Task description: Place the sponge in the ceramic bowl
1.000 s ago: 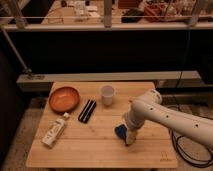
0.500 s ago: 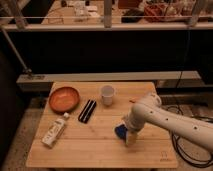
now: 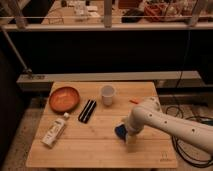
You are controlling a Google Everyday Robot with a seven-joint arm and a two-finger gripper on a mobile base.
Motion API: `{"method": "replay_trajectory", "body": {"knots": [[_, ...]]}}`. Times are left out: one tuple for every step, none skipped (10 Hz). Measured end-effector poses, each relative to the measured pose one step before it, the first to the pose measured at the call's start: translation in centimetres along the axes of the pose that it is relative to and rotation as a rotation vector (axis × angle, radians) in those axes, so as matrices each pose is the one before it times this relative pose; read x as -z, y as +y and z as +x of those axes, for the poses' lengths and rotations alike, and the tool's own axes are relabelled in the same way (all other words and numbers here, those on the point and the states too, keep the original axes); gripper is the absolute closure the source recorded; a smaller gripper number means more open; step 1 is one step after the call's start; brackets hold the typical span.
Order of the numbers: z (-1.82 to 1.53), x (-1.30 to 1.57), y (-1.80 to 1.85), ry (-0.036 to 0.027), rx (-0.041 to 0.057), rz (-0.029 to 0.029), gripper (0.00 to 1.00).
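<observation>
The sponge [image 3: 120, 131] is a small dark blue block lying on the wooden table [image 3: 100, 150], right of centre, partly hidden by my arm. My gripper [image 3: 128, 135] hangs right at the sponge, at the end of the white arm that reaches in from the right. The ceramic bowl [image 3: 64, 99] is a wide orange-brown dish at the table's far left, well away from the gripper.
A small white cup [image 3: 107, 94] stands at the back middle. A flat black remote-like object [image 3: 87, 110] lies between the bowl and the sponge. A white bottle [image 3: 55, 130] lies at the front left. A dark railing and wall run behind the table; cables lie on the floor at the right.
The arm has shifted slightly over the sponge; the sponge stays in the same place on the table.
</observation>
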Motion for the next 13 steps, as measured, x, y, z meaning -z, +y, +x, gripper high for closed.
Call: {"method": "replay_trajectory", "body": {"knots": [[0.045, -0.463, 0.121, -0.00467, -0.00054, -0.00442, 0.20], [0.221, -0.504, 0.093, -0.00047, -0.00018, -0.00153, 0.20], [0.008, -0.413, 0.065, -0.00254, 0.00132, -0.00195, 0.20], [-0.005, -0.260, 0.020, -0.00261, 0.00067, -0.00218, 0.20], [-0.027, -0.122, -0.017, -0.00249, 0.00073, -0.00112, 0.20], [0.020, -0.148, 0.038, -0.00152, -0.00001, -0.00227, 0.20], [0.047, -0.361, 0.142, -0.00163, 0.00063, -0.00276, 0.22], [0.140, -0.196, 0.111, -0.00076, -0.00219, -0.00117, 0.28], [0.049, -0.173, 0.078, -0.00072, -0.00032, -0.00139, 0.34], [0.053, -0.324, 0.026, -0.00136, -0.00114, 0.00007, 0.36], [-0.019, -0.168, 0.064, -0.00188, -0.00100, -0.00198, 0.36], [0.002, -0.174, 0.086, -0.00213, -0.00122, -0.00266, 0.36], [0.053, -0.198, 0.185, -0.00128, -0.00173, -0.00305, 0.40]]}}
